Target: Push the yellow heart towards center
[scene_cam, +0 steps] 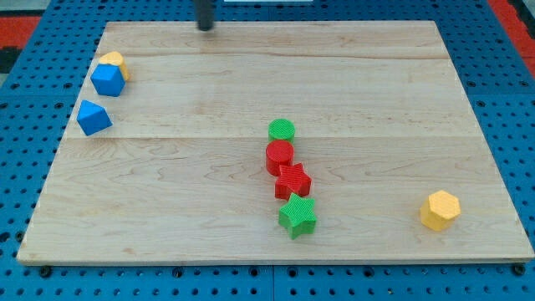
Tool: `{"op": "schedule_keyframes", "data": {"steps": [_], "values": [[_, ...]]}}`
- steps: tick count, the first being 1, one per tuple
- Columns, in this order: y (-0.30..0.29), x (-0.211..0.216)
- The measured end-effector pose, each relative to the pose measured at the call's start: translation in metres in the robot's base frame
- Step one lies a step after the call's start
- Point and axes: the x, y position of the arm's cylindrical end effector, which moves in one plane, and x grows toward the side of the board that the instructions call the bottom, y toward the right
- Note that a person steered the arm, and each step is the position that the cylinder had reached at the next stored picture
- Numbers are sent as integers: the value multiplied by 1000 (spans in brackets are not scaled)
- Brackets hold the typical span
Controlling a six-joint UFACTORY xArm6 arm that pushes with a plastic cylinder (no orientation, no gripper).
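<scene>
Yellow heart wedged at the bench's far-left edge, tip well apart.

Camera view: no pincer is fitted; my tip (205, 27) stands at the view's top. The yellow heart (112, 59) is seen touching a blue block (108, 80); that block could be dragged along, or the heart pushed off the bench (351, 84).

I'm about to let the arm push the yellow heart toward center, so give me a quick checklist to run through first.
1. Tip located: ok, my tip is at the view's top edge, touching no block.
2. Heart found: ok, the yellow heart shows at the view's left, partly hidden behind a blue block.
3. Heart free: not ok, that blue block sits against it.
4. Centre open: not ok, the green cylinder tops a column right there.
5. Decoy: ok, the yellow hexagon is far away.
</scene>
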Motion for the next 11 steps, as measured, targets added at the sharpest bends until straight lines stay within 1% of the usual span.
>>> {"op": "schedule_keyframes", "data": {"steps": [1, 2, 3, 4, 5, 6, 7, 8, 9, 10, 11], "values": [[-116, 1], [-143, 5], [-144, 26], [-144, 76], [-141, 101], [-91, 102], [-11, 106], [26, 106], [-3, 108], [-8, 136], [50, 150]]}}
